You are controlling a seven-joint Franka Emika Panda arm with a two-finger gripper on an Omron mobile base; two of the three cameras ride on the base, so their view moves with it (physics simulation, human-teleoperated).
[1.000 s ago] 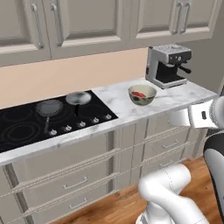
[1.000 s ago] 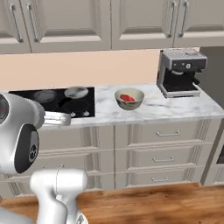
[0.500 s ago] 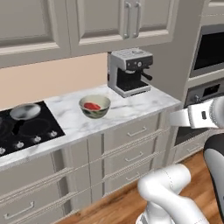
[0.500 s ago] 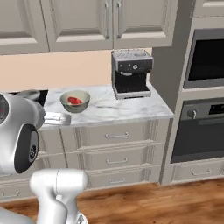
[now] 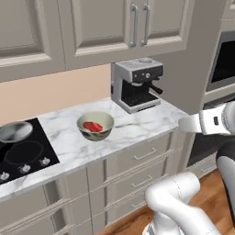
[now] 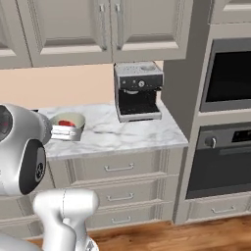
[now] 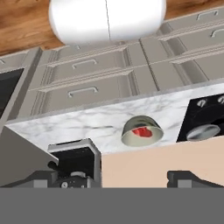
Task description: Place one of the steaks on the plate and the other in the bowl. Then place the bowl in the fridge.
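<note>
A cream-beige bowl [image 5: 95,126] stands on the marble counter [image 5: 137,124] and holds one red steak [image 5: 93,126]. The right base view shows the bowl [image 6: 70,119] and steak [image 6: 65,122] partly behind my arm. In the hand view, which is upside down, the bowl [image 7: 141,131] with the steak [image 7: 142,131] sits far off. My gripper [image 7: 116,179] is open, with its fingertips [image 7: 43,177] wide apart and nothing between them. It is held well back from the counter. The plate and the fridge are out of view.
A steel coffee machine [image 5: 136,85] stands on the counter right of the bowl. A black cooktop [image 5: 23,153] with a grey metal vessel [image 5: 13,131] lies to the left. Stacked wall ovens [image 6: 228,112] rise to the right. Drawers [image 6: 117,167] line the counter front.
The base has driven right, so the whole scene slid left: the cooktop has nearly left the views and the wall ovens have come in. The bowl stays on the counter and the gripper stays open.
</note>
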